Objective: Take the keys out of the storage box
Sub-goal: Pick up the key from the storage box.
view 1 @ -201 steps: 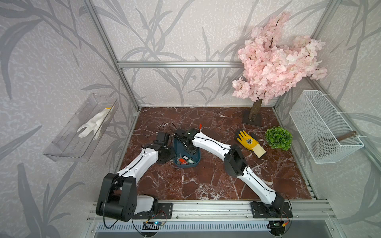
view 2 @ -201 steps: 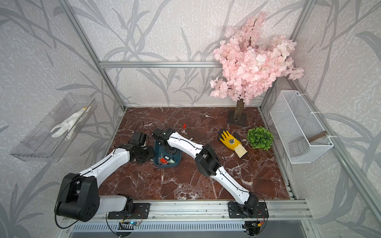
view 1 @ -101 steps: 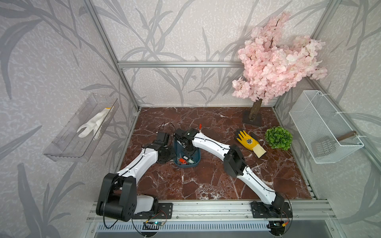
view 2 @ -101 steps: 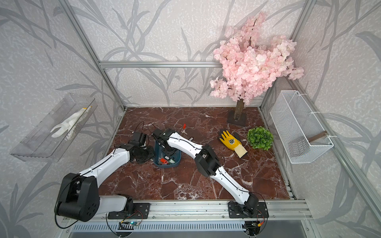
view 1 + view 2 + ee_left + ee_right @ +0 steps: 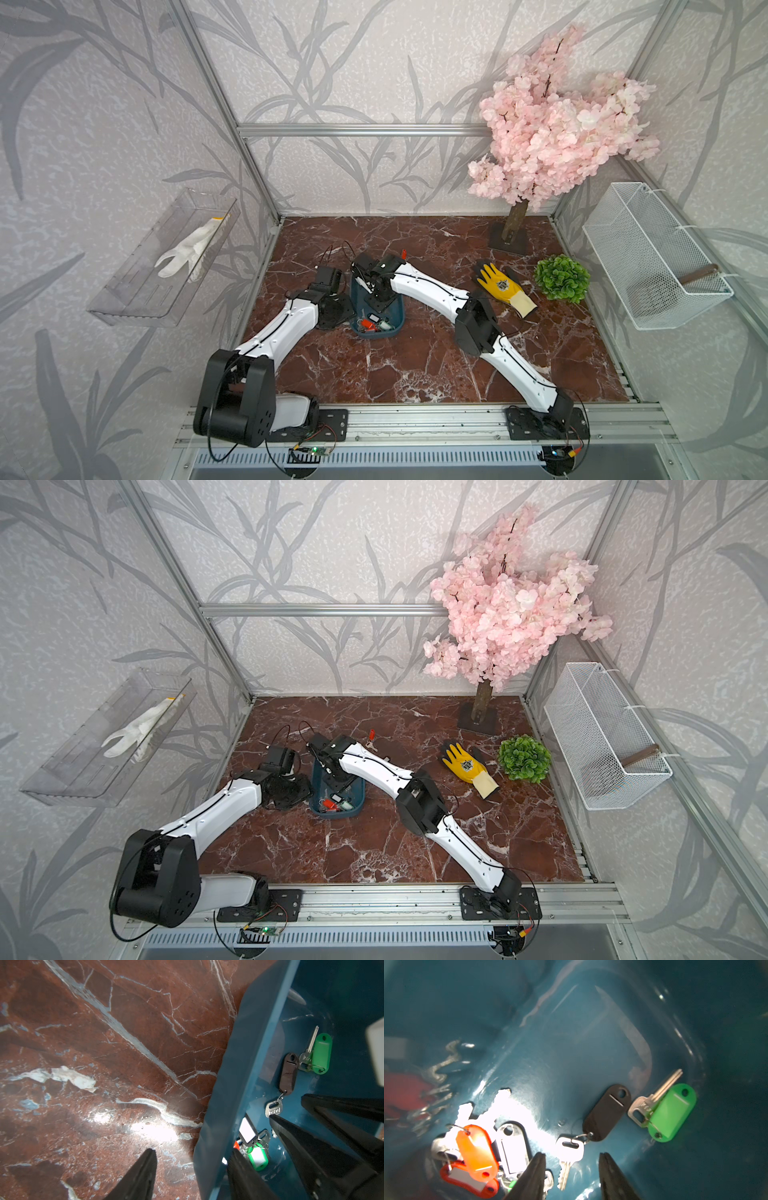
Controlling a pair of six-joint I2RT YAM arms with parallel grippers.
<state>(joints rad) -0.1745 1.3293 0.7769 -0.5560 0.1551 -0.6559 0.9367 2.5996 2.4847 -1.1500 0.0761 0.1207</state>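
The teal storage box (image 5: 392,328) (image 5: 359,798) lies left of centre on the marble, with several tagged keys (image 5: 372,324) in its near end. My right gripper (image 5: 572,1156) reaches down into it, open, its tips either side of a silver key (image 5: 570,1151) ringed to a black tag (image 5: 607,1112). A green-tagged key (image 5: 671,1113) lies apart; red tags (image 5: 476,1147) and a white tag (image 5: 513,1149) are bunched together. My left gripper (image 5: 192,1159) is open astride the box's side wall (image 5: 228,1105), one finger outside, one inside. A red-tagged key (image 5: 403,254) lies on the table behind the box.
To the right lie a yellow glove (image 5: 500,286) and a green plant ball (image 5: 562,284). A pink blossom tree (image 5: 509,241) stands at the back right. A white wire basket (image 5: 652,257) hangs on the right wall, a clear tray (image 5: 137,286) with a white glove on the left.
My right gripper's jaws have opened from nearly shut. Both arms have stayed about where they were.
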